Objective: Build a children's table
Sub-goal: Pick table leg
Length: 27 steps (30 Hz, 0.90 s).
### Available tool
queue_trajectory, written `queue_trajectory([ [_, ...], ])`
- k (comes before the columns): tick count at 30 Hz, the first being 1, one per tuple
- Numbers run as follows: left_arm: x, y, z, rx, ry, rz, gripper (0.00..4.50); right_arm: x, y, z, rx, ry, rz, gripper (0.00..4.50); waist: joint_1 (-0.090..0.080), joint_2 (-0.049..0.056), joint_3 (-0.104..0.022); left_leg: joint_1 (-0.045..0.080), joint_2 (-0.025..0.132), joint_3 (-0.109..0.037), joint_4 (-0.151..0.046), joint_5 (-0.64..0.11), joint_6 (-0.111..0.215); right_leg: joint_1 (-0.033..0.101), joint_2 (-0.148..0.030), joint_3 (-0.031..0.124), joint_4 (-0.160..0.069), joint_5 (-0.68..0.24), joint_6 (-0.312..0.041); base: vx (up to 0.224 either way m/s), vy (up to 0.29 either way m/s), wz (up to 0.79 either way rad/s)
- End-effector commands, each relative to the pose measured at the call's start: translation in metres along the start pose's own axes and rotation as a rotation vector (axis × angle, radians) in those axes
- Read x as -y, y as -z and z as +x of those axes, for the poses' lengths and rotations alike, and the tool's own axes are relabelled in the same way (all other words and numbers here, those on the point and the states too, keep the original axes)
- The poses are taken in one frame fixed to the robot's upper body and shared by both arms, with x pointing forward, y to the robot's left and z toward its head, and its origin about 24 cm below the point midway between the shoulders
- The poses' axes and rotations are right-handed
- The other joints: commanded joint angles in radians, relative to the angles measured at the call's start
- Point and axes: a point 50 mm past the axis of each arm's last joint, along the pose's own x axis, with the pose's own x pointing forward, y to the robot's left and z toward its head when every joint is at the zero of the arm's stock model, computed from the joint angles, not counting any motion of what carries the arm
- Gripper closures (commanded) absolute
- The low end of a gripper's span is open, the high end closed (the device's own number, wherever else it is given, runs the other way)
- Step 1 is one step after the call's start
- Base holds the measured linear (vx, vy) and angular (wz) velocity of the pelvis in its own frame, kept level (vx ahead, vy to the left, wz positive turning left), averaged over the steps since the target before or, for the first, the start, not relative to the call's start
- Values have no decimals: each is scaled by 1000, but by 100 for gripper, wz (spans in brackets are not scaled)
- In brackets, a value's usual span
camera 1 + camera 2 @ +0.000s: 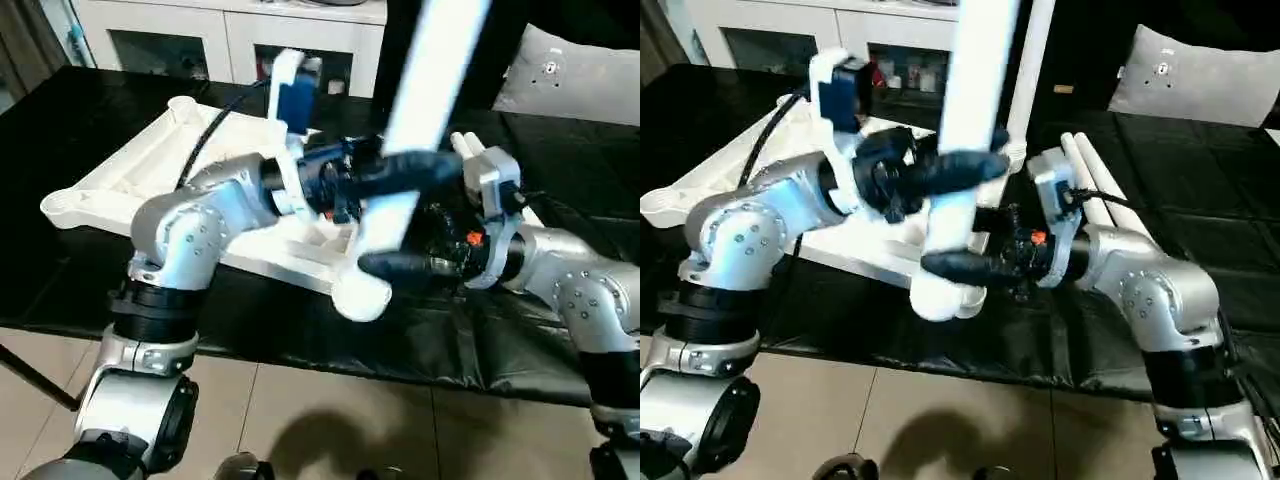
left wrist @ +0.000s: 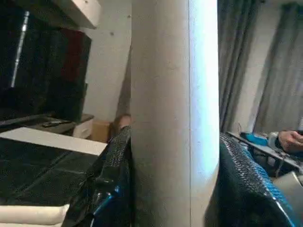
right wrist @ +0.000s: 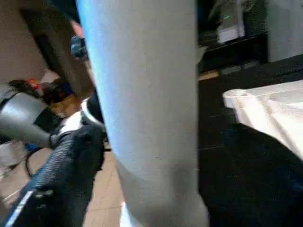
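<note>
A white leg (image 1: 405, 130) is held upright above the upturned table top (image 1: 150, 165) by the left hand (image 1: 405, 172), clamped around it. The right hand (image 1: 395, 265), apparently loose beside the lower end, could let it tilt off the socket.

Lighting's pretty even indoor stuff, seems to come from overhead; the white leg (image 1: 405, 130) held in the left claw (image 1: 400, 172) is blown out to near pure white above that claw, with a bluish cast in the wrist shots; the black surface (image 1: 1200, 180) under both claws soaks up light and loses detail, with small glints on its wrinkled cover below the right claw (image 1: 955, 265); a soft shadow blob sits on the floor (image 1: 330, 420) beneath the claws; the leg is smeared and soft close up, and the background behind the left claw's fingers (image 2: 111, 189) is hazy.
</note>
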Motion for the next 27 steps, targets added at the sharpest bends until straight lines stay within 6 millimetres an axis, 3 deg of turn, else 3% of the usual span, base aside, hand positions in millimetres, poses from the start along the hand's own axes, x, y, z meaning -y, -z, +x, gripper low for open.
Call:
queue_trajectory([
  [1,4,-3,3,-8,29,32,265,-2,-6,2,-21,-38,-34,73,7,-9,-82,12,31,-5,-59,-116,41,66,-74,41,-67,-218,-183,0,0,0],
  [4,4,-2,5,-11,38,37,265,-3,-6,3,-35,-73,-29,85,6,-9,-82,12,31,-5,-58,-119,39,67,-73,41,-68,-227,-182,0,0,0],
  [16,5,0,9,-20,43,54,265,-1,-1,6,-56,-94,-4,205,13,-7,-84,14,32,-5,-57,-115,37,66,-73,41,-65,-210,-190,0,0,0],
  [27,3,-1,11,-16,20,70,265,0,5,6,-100,-89,7,251,22,-7,-85,16,33,-5,-54,-115,37,65,-73,42,-64,-212,-188,0,0,0],
])
